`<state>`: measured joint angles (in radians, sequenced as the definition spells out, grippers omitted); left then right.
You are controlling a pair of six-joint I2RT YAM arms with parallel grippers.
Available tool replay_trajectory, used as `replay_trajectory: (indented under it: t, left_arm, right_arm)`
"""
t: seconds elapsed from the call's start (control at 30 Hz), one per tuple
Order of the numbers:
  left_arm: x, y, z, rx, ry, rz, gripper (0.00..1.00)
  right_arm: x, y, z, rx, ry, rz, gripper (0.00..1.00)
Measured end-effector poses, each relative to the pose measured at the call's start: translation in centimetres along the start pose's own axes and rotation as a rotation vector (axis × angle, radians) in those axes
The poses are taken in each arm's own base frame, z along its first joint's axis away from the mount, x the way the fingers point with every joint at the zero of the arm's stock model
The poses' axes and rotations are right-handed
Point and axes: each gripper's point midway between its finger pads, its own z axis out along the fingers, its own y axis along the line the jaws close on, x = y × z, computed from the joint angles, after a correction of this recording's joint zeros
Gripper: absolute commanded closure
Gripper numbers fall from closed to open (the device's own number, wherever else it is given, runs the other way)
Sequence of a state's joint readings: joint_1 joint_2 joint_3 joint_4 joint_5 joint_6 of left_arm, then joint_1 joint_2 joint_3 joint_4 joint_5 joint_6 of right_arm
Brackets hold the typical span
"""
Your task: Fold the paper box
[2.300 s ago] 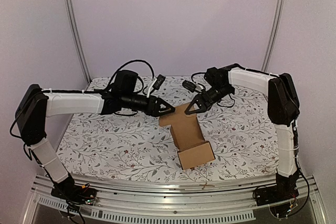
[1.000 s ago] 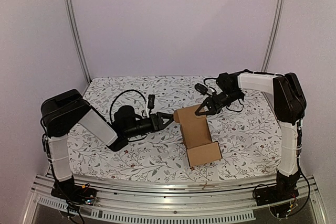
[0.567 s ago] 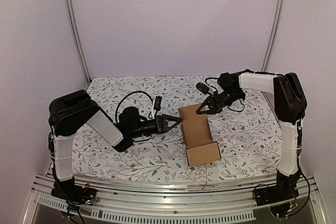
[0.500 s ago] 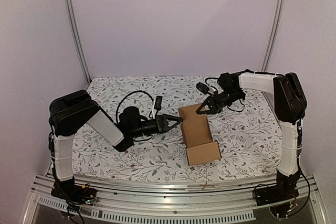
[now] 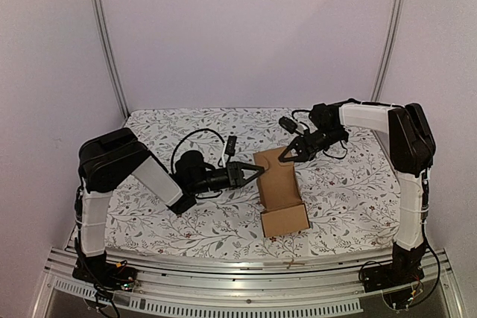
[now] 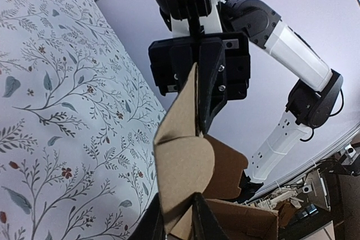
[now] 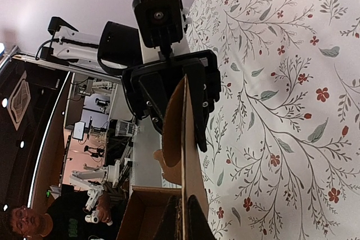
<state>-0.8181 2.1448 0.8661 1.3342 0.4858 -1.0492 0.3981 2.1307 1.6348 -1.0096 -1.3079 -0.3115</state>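
The paper box (image 5: 279,184) is brown corrugated cardboard lying mid-table, with an open carton end (image 5: 285,218) toward me and a tall panel raised at its far end. My left gripper (image 5: 258,170) reaches in from the left. In the left wrist view its fingers (image 6: 177,198) are closing on a rounded side flap of the paper box (image 6: 185,161). My right gripper (image 5: 285,157) comes from the right at the far top edge. In the right wrist view (image 7: 183,196) it is shut on the upright panel (image 7: 194,156), seen edge-on.
A floral cloth (image 5: 164,214) covers the table. A metal rail (image 5: 223,269) runs along the near edge with a small cardboard scrap (image 5: 296,263) on it. Two poles (image 5: 104,35) rise at the back corners. Cables loop off both wrists.
My left arm slid right to the box's left side and its jaws are closing on the side flap. The right gripper kept its hold on the far panel, moving a little to the right.
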Motion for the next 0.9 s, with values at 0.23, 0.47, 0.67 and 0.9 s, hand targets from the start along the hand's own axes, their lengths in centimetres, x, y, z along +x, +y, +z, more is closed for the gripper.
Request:
replay_trajectory:
  t: [0.23,0.47,0.67,0.9]
  left_arm:
    - [-0.2,-0.5,0.5,0.022,0.017,0.002,0.92]
    - [-1.1,-1.6,1.2,0.062,0.013,0.013,0.88]
    - [-1.5,-1.5,1.2,0.062,0.006,0.001,0.94]
    - [-1.6,-1.5,1.1,0.064,0.008,-0.021,0.98]
  right_arm:
    - [0.0,0.2,-0.1,-0.009,-0.002,0.0,1.0]
    - [0.0,0.7,0.1,-0.032,-0.004,-0.005,1.0]
    - [0.1,0.9,0.3,-0.04,-0.002,-0.018,1.0]
    - [0.1,0.8,0.3,-0.039,-0.001,-0.024,0.98]
